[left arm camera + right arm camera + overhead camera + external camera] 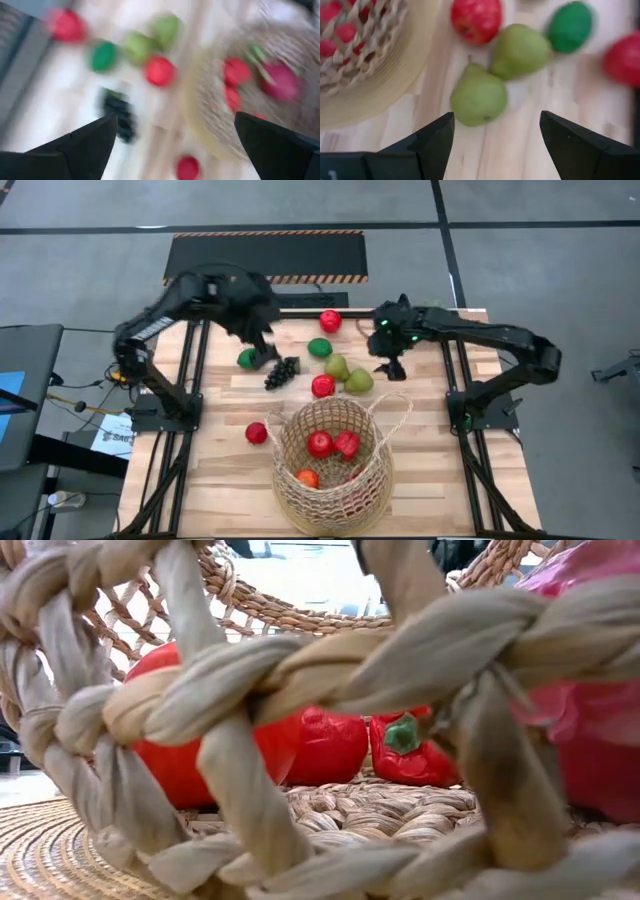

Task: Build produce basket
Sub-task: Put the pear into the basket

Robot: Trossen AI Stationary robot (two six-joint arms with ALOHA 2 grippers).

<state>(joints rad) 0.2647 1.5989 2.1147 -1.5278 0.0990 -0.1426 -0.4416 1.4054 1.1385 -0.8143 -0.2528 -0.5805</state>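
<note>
Our right gripper [495,145], fingers spread and empty, hovers over the nearer pear [479,97], its stem pointing away. Our left gripper [175,145], also released, hangs above the grape bunch [119,115].

The desk [215,480] has a pale wooden plank top on a black metal frame. It stands on a grey floor [80,270]. A dark mat [265,255] with striped hazard edging lies behind it.
</note>
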